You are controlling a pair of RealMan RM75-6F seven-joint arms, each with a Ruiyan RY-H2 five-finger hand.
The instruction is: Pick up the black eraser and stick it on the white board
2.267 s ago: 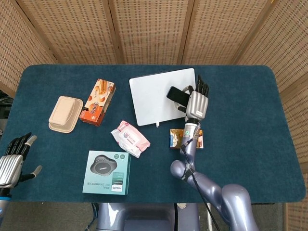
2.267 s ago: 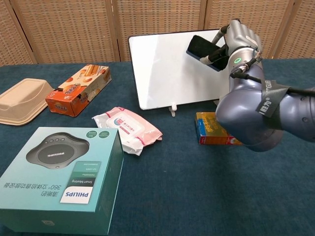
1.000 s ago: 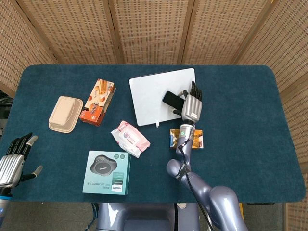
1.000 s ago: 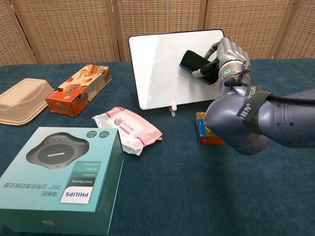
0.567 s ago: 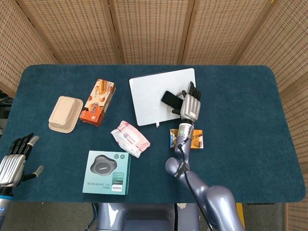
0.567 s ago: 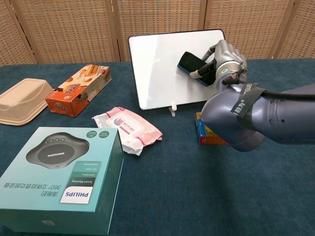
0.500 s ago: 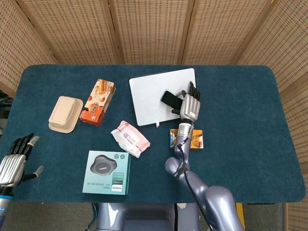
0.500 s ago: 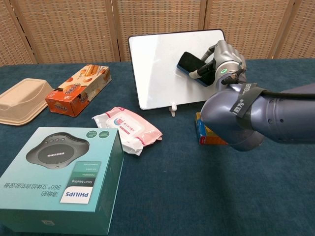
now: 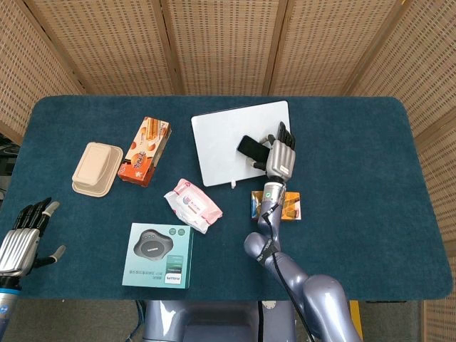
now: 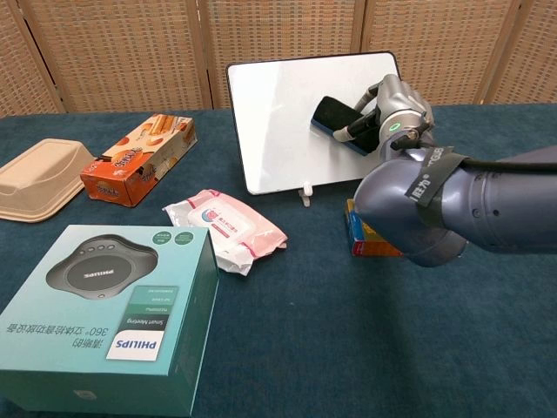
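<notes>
We are gripping the black eraser (image 10: 335, 120) in our right hand (image 10: 393, 109) against the white board (image 10: 278, 122) (left hand (image 9: 20, 242) idling, fingers apart).

eraser (image 10: 336, 122) on board (image 10: 283, 122) | wipes (image 10: 224, 228) before board | box (image 10: 104, 317) front-left

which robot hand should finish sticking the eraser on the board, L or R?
Right. The right robot hand already holds the black eraser against the white board. The left robot hand sits empty at the table's near-left edge, far from the board.
</notes>
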